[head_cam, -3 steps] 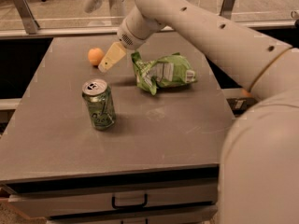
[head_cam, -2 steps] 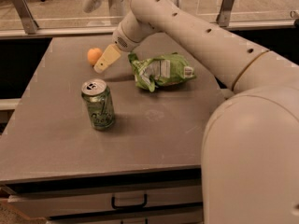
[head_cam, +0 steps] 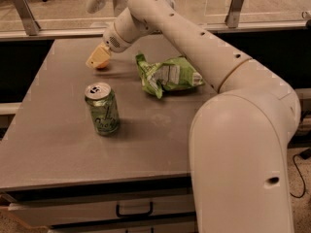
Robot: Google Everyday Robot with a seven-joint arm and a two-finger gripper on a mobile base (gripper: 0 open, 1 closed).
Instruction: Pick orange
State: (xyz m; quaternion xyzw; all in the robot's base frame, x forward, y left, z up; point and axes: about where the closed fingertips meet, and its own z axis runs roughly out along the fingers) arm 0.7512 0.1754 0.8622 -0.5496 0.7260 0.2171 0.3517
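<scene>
Claw (head_cam: 98,58) is placed over orange (head_cam: 104,66) at far left of surface (head_cam: 58,144), beyond can (head_cam: 102,108); fruit is mostly hidden. Grip state cannot be told. Step is judged as grasp approach. Next, firm closure around fruit is needed, then straight lift.

Tan-tipped gripper (head_cam: 98,58) sits over the small round orange fruit (head_cam: 103,65) at the flat grey tabletop's (head_cam: 58,144) far left; an upright green drink can (head_cam: 102,108) stands near, in front; a crumpled green snack bag (head_cam: 167,75) lies near, rightward; bare surface separates them.
</scene>
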